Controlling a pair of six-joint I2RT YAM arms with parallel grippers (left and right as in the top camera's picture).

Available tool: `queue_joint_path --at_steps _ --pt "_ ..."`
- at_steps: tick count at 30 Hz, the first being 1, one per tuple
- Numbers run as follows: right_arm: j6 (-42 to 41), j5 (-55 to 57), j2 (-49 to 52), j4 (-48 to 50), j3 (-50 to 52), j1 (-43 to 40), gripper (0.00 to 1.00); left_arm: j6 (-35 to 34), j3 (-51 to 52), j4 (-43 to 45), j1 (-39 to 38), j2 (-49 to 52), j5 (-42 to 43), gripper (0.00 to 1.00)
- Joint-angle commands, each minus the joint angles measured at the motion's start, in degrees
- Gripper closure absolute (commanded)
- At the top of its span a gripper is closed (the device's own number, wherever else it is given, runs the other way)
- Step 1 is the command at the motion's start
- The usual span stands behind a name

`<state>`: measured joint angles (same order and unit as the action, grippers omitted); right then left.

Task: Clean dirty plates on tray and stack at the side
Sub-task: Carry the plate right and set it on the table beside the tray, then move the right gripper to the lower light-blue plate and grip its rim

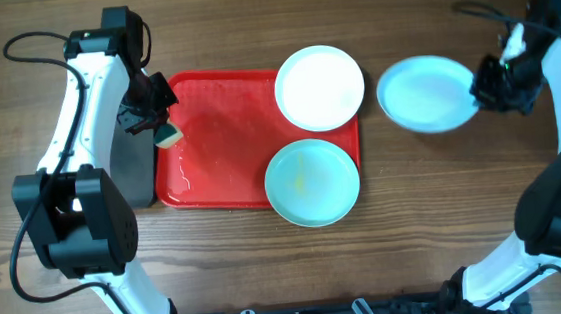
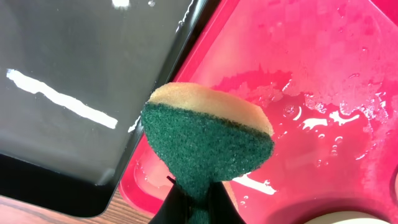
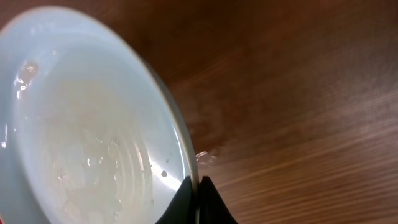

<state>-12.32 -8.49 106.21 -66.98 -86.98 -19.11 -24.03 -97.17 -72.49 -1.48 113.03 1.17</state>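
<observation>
Red tray (image 1: 221, 142) bears white plate (image 1: 319, 88), turquoise plate (image 1: 312, 182); third plate (image 1: 421, 94) clamped in right fingers (image 1: 483, 89); left fingers (image 1: 161, 124) pinch one sponge (image 1: 169, 137).

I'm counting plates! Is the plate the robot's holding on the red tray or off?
Off. The held plate is beside the tray, over wood, its rim in the right gripper.

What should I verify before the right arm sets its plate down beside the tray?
1. Right pincer grip on the pale blue plate's rim: ok, shut.
2. Plate clear of the red tray: ok, over wooden table to its right.
3. Plate clean: cannot tell; droplets inside.
4. Plate touching the table: not ok; held above it.
5. Left pincer with sponge out of the way: ok, at the tray's left end.
6. Tray emptied: not ok; white plate and turquoise plate are on it.
</observation>
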Motion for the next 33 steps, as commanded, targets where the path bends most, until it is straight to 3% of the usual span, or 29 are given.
queue_joint_path --at_steps 1,8,9,11,12,13,16,19,26,33 --pt "-2.3 -0.1 -0.7 4.6 7.3 -1.1 0.96 1.1 -1.3 0.0 -0.1 -0.5 -0.6 0.96" --pt "-4.3 -0.1 -0.7 13.4 16.2 -1.2 0.96 1.1 -1.3 0.0 -0.1 -0.5 -0.6 0.96" --pt "-4.2 0.0 -0.7 13.5 16.3 -1.2 0.90 1.1 -1.3 0.0 -0.1 -0.5 -0.6 0.96" --pt "-4.1 -0.4 -0.7 13.5 16.3 -1.2 0.40 1.1 -1.3 0.0 -0.1 -0.5 -0.6 0.96" --pt "-3.8 -1.8 -0.7 13.6 16.3 -1.2 0.21 1.1 -1.3 0.0 -0.1 -0.5 -0.6 0.96" --pt "-3.0 -4.4 -0.7 13.7 16.2 -1.2 0.13 1.1 -1.3 0.0 -0.1 -0.5 -0.6 0.96" --pt "0.5 -13.3 -0.7 11.5 14.3 -1.2 0.15 1.1 -1.3 0.1 -0.2 -0.5 -0.6 0.96" --pt "4.5 -17.4 -1.1 6.3 10.3 -0.7 0.30 1.1 -1.3 0.1 -0.1 -0.5 -0.6 0.96" --pt "4.6 -16.0 -12.2 2.6 8.4 6.3 0.37 1.1 -1.5 0.0 -0.1 -1.7 -0.6 0.96" --pt "-3.1 -8.4 -17.0 -0.3 10.7 20.9 0.45 0.7 -1.5 0.7 -0.1 -14.3 -1.6 0.96"
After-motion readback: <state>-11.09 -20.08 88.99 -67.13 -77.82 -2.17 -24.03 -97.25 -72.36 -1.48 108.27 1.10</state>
